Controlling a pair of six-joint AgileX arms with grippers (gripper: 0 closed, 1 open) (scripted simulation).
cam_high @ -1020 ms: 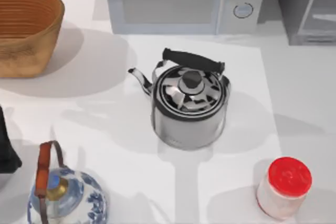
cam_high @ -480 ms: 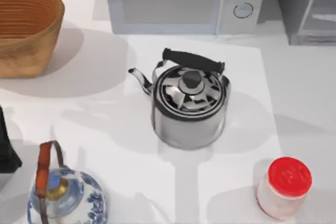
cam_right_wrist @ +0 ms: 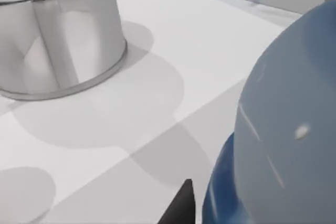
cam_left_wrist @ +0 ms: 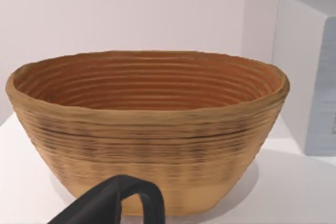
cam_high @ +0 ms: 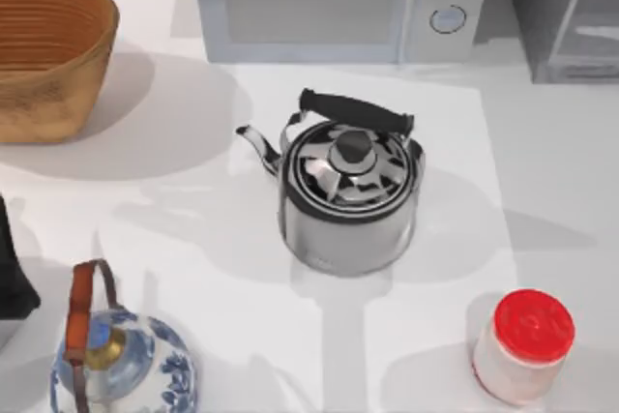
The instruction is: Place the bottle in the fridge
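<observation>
Close against the right wrist camera looms the bottle point(cam_right_wrist: 283, 145), deep blue low down, pale across its face, one dark finger point(cam_right_wrist: 181, 205) beside it; whether the fingers grip it I cannot tell; the left arm point(cam_high: 12, 268) idles at the bench's left edge; the fridge point(cam_high: 566, 12) waits far right, so nearly everything remains.
</observation>
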